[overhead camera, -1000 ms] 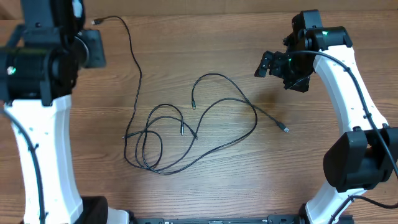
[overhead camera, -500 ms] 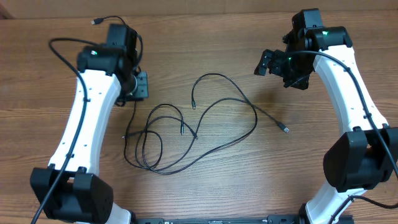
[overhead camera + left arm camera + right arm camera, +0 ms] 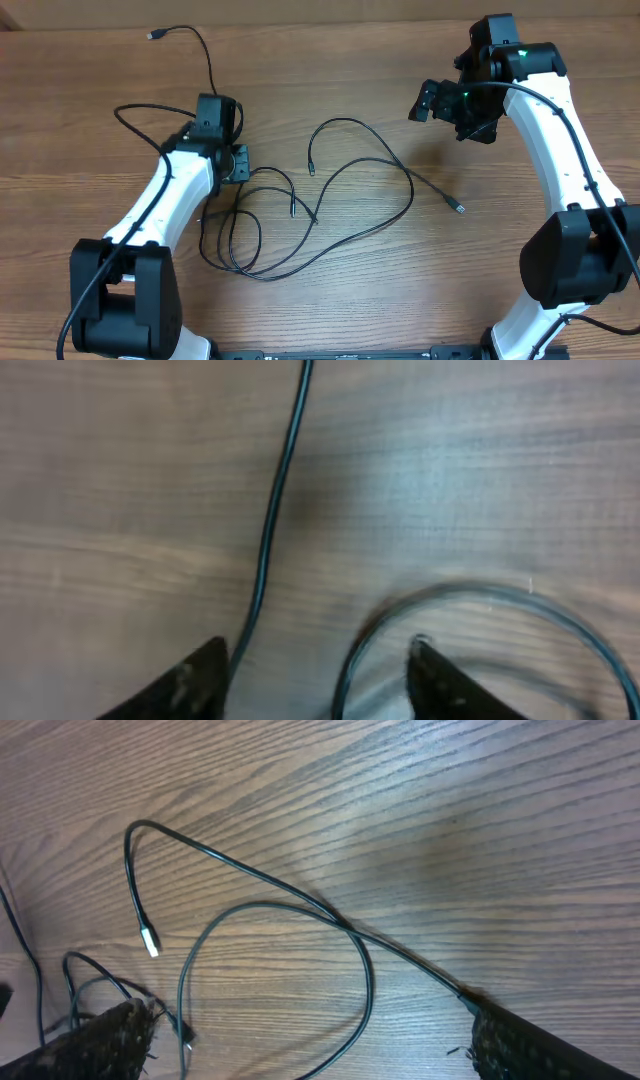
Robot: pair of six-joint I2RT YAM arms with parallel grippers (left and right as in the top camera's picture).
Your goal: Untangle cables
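Observation:
Several thin black cables (image 3: 262,232) lie tangled in loops on the wooden table. One strand runs up to a plug (image 3: 153,36) at the far left, and another ends in a plug (image 3: 459,208) at the right. My left gripper (image 3: 238,164) is open, low over the upper left of the tangle. In the left wrist view, a straight strand (image 3: 272,520) and a curved loop (image 3: 470,592) pass between its open fingers (image 3: 190,682). My right gripper (image 3: 432,103) is open and empty, raised at the right. Its view shows cable loops (image 3: 300,910) and a metal-tipped plug (image 3: 150,940).
The left arm's own thick black wire (image 3: 140,115) arcs over the table at the left. The wooden table (image 3: 330,300) runs past all the cables on every side.
My left arm has swung in from the far left and come down over the upper left of the tangle. The right arm and the cables have not moved.

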